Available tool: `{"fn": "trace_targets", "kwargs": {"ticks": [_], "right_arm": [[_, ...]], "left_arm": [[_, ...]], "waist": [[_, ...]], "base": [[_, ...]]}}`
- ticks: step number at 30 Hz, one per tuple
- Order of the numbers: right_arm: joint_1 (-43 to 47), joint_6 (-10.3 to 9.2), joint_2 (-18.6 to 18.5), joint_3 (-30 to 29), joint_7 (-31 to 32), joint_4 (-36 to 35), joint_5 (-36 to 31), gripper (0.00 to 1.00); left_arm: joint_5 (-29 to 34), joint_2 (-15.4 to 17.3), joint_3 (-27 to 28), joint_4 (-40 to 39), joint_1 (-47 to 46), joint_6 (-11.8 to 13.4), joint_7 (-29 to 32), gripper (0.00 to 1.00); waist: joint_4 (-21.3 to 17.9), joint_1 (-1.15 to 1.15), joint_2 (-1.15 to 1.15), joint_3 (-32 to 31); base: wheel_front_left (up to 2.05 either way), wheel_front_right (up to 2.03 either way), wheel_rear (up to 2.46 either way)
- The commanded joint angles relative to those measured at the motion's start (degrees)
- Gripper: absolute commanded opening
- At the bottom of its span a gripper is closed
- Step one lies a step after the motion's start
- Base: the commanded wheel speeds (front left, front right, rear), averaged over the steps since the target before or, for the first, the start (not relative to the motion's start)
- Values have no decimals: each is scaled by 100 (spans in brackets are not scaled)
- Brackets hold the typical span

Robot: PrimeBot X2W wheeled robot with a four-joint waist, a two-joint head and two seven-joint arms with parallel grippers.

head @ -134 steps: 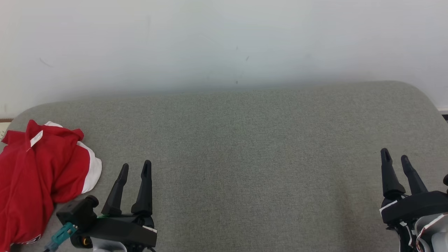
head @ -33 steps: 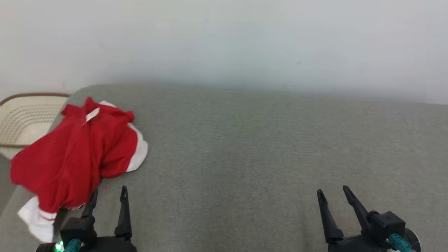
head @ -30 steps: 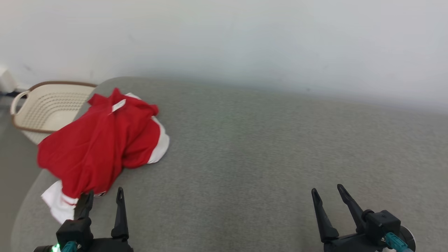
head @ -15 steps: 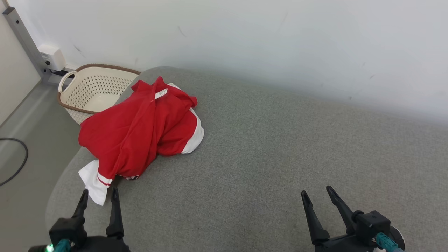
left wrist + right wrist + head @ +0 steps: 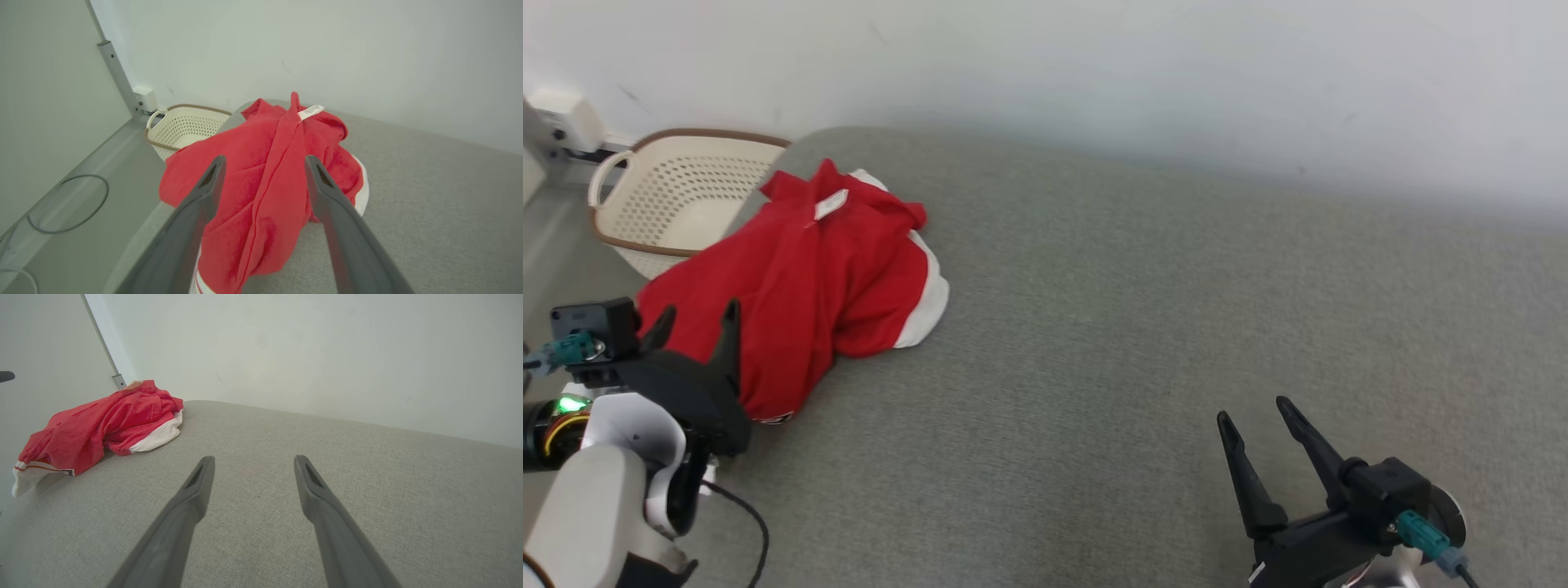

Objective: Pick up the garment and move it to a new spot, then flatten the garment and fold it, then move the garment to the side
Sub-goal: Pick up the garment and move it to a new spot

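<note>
**Reaching for the red garment: step 1, the pick-up, not yet made**

The garment (image 5: 792, 286) is a red shirt with white trim, lying in a crumpled heap at the far left corner of the counter (image 5: 1143, 327), which is covered in grey fabric. A white label (image 5: 832, 204) shows at the top of the heap and a white hem (image 5: 927, 314) curls out on its right side. Its left part reaches the counter's left edge, and whether it hangs over I cannot tell. Nothing about it is flat or folded.

The left gripper (image 5: 700, 314) is at the near left side of the heap, with its 2 fingers spread wide and nothing between them. In the left wrist view the left gripper (image 5: 265, 161) frames the garment (image 5: 265, 188) squarely, so it looks lined up for a grasp. Whether the tips touch the cloth cannot be told.

The right gripper (image 5: 1254, 411) is well apart from the shirt, over bare fabric at the near right, also wide and empty. From the right wrist view the garment (image 5: 94, 424) lies far off to one side.

Judged from this, step 1 of 3 is in hand. The next move calls for driving the left fingers down into a thick fold and closing firmly, then lifting and carrying the shirt toward the open middle of the counter. A shallow pinch might catch only 1 layer and let the rest drag.

A cream basket (image 5: 686, 135) stands on the floor just beyond that corner.
</note>
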Motion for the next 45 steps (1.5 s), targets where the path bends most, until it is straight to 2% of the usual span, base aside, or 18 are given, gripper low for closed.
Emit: {"fn": "trace_targets", "kwargs": {"ticks": [1,10,13,14,15,16,17,23,26,30,38,45], "right_arm": [[-55,2,-55,15,21,-12,39,100],[-311,2,-254,59,-3,-59,117,100],[-334,2,-256,75,-3,-74,127,100],[-336,2,-260,74,-5,-72,135,100],[-344,3,-268,72,-7,-71,140,100],[-358,2,-273,66,-9,-72,143,100],[-369,2,-274,64,-11,-70,149,100],[-379,2,-302,-17,-2,-53,163,100],[-278,2,-262,-136,3,-55,118,100],[-249,2,-217,-204,-9,-72,70,100],[-189,2,-84,-520,-66,-87,-35,100],[-220,2,-17,-773,-58,-193,-129,100]], "left_arm": [[-6,64,6,111,-80,-27,6,100],[-245,293,68,2033,-772,-352,4,100],[-295,328,110,2341,-871,-346,-87,100],[-305,336,110,2419,-904,-360,-125,84],[-302,364,120,2507,-935,-340,-172,48],[-308,385,129,2592,-970,-337,-224,27],[-322,390,132,2667,-998,-349,-271,0],[-191,499,176,2833,-1247,-145,-1075,0],[-121,556,182,2502,-1515,-26,-1719,0],[-58,577,164,2156,-1613,61,-2037,0],[140,419,-12,646,-1333,296,-2336,0],[263,52,-435,-1183,-689,505,-2059,0]], "waist": [[-288,0,-1,287],[-743,0,-1,780],[-791,0,-1,833],[-801,0,-1,843],[-808,0,-1,851],[-816,0,-1,860],[-822,0,-1,864],[-801,0,-1,812],[-703,0,-1,694],[-663,0,-1,594],[-709,0,-1,346],[-954,0,-1,366]], "base": [[0,0,0],[0,0,0],[0,0,0],[0,0,0],[0,0,0],[0,0,0],[0,0,0],[0,0,0],[0,0,0],[0,0,0],[0,0,0],[0,0,0]]}}
